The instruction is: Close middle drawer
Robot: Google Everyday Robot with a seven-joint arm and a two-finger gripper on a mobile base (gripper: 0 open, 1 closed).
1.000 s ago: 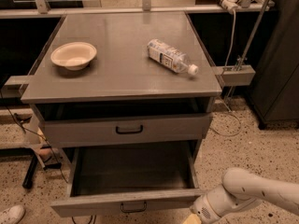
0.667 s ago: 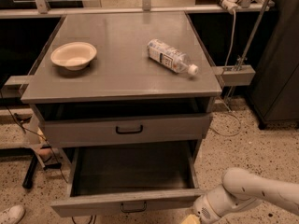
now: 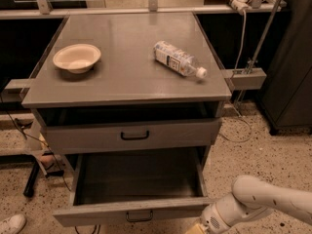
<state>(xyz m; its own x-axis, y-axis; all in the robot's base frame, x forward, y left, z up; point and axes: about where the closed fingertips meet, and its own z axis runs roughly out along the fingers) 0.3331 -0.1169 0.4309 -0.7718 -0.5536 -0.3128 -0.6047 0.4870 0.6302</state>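
1. Next to nothing shifted against the view of a second ago: same spot at the lower right for the white robot arm (image 3: 265, 199), same reach outward for the middle drawer (image 3: 139, 179).
2. As to the middle drawer: pulled far out of the grey desk (image 3: 122, 84), second tier down, with its dark interior in full view. Low front panel nearest the camera, with a small black bar handle (image 3: 139, 216) at mid-width.
3. As to the end effector (image 3: 199, 227): low at the bottom edge of the view, at the tip of the arm. Just beside the right end of the drawer's front panel and slightly below it, on the camera side of the drawer.
4. Largely cut off by the frame, so wide or narrow cannot be told, nor whether touching the panel or just apart from it.
5. Directly above the open drawer: the top drawer (image 3: 87, 140), out only a little from the desk frame, with a taller front and a wider black handle (image 3: 135, 135).
6. On the desk top: a shallow cream bowl (image 3: 76, 57) upright at the left. At the right, a clear plastic water bottle (image 3: 176, 58) on its side, white cap toward the front right corner. Well apart from each other.
7. Around the desk: speckled floor (image 3: 273, 150), and a white shoe (image 3: 10, 223) at the lower left corner of the view.
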